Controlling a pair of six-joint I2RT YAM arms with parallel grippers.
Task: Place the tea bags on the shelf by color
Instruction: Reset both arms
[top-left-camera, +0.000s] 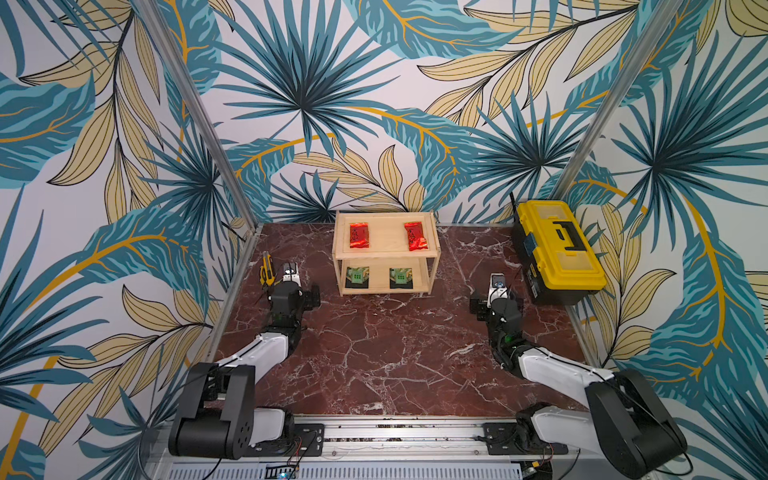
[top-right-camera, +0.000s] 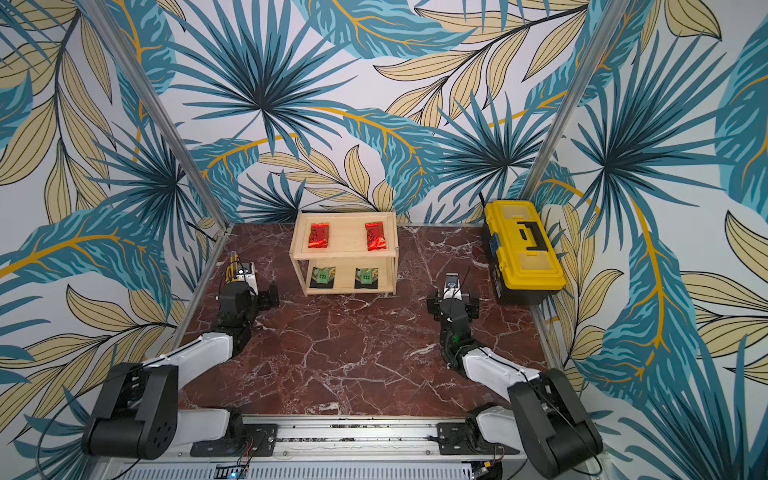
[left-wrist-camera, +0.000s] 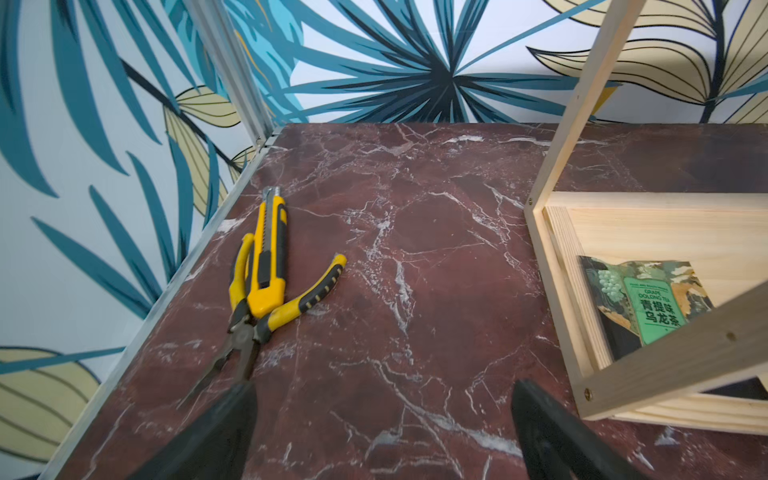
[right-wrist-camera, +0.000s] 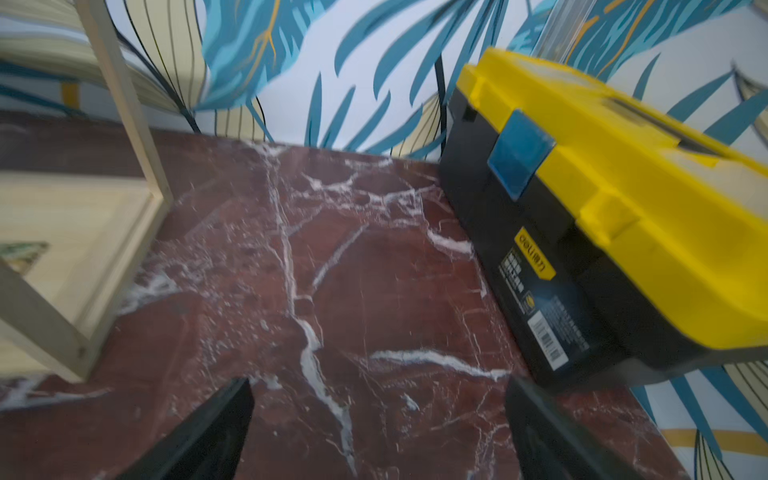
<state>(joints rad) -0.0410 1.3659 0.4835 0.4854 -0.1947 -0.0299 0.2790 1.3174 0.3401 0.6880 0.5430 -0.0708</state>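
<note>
**A:** Where does the sorting stand?

**B:** All 4 packets are on the small 2-tier pale wooden shelf (top-left-camera: 386, 241), which stands at the middle of the surface's far edge. The 2 shiny red oblong foil tea bags (top-left-camera: 359, 235) lie flat on the top tier, well apart. The 2 squarish green-and-gold tea bags (top-left-camera: 357, 276) lie on the bottom tier, also apart. I'd judge them sorted by colour.

**A:** And the tools?

**B:** The left tool (left-wrist-camera: 382, 390) has its jaws wide apart with nothing between them. It is over bare surface near the shelf's left side. The right tool (right-wrist-camera: 380, 384) is likewise spread and empty, between the shelf and the yellow-and-black plastic toolbox (right-wrist-camera: 623, 208) at the far right corner. That wrist view is blurred, but the gap between the fingers is plain.

**A:** So what is the step in hand?

**B:** Clearing away, I think. To do it well, draw each arm straight back toward the near edge, jaws apart, with no sideways swing. The left arm risks clipping the shelf's corner post. It could also nudge the yellow-handled pliers (left-wrist-camera: 318, 289) and the yellow utility knife (left-wrist-camera: 272, 249) by the far left corner. The right arm has the toolbox close on its outer side. A knock to the light rack could slide the foil packets off their tiers.
</note>
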